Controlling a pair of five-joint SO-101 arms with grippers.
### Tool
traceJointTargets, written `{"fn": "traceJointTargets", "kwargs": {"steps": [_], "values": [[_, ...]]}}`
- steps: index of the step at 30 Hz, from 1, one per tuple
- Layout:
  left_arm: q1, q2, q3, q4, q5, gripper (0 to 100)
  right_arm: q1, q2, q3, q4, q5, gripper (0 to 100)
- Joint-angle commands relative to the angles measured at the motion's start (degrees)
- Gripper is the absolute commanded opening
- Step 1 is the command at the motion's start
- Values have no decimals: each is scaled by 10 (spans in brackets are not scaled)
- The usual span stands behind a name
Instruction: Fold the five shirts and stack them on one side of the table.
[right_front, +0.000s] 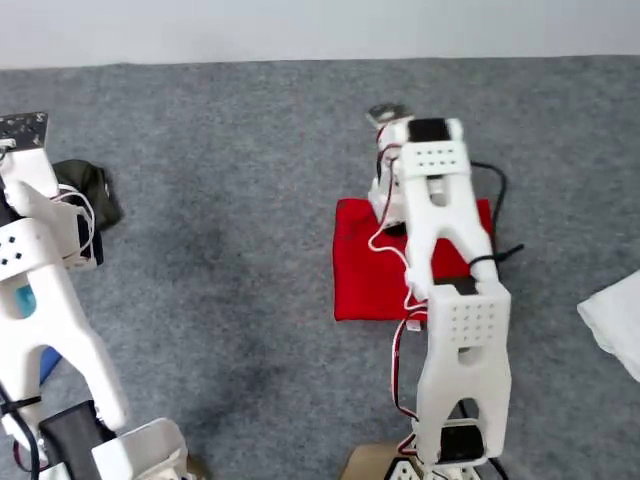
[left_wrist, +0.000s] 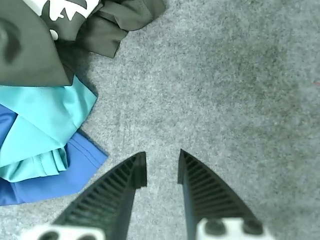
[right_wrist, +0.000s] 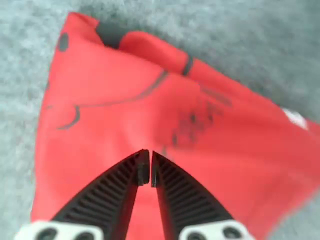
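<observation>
A red shirt (right_front: 365, 270) lies folded into a rough rectangle right of the table's middle, and the right arm (right_front: 440, 220) stands over it. My right gripper (right_wrist: 148, 169) is shut, its tips low over the red shirt (right_wrist: 125, 110); I see no cloth bunched between them. At the left edge is a pile: a dark shirt (left_wrist: 30, 50) with a white print, a teal shirt (left_wrist: 40, 120) and a blue shirt (left_wrist: 65, 175). My left gripper (left_wrist: 161, 172) hangs open over bare grey cloth beside the pile, holding nothing. A white shirt (right_front: 615, 320) lies at the right edge.
The table (right_front: 230, 200) is covered in grey felt, with a broad bare stretch between the two arms. Part of the dark shirt (right_front: 90, 190) sticks out behind the left arm (right_front: 40, 270). A pale wall runs along the far side.
</observation>
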Motion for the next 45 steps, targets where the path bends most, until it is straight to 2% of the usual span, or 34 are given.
{"fn": "traceJointTargets", "kwargs": {"steps": [1,4,8,13,19,26,34,41,45], "values": [[2,-24,-7,6,-4,107,16,-95,-29,58,-19,9],[2,-24,-7,4,-4,107,36,-153,11,62,-76,9],[2,-24,-7,4,-4,107,57,-246,100,60,-100,9],[3,-23,-7,3,-4,107,58,-310,214,58,-97,9],[3,-23,-7,3,-4,107,73,-312,316,-22,-96,9],[3,-23,-6,3,-4,107,-18,-312,410,-44,-62,9],[3,-23,-5,5,-4,107,-87,-312,542,-187,-63,9],[4,-23,-5,5,-4,107,-95,-317,570,-237,-60,9],[4,-23,-5,6,-3,107,-75,-340,527,-175,-63,9]]}}
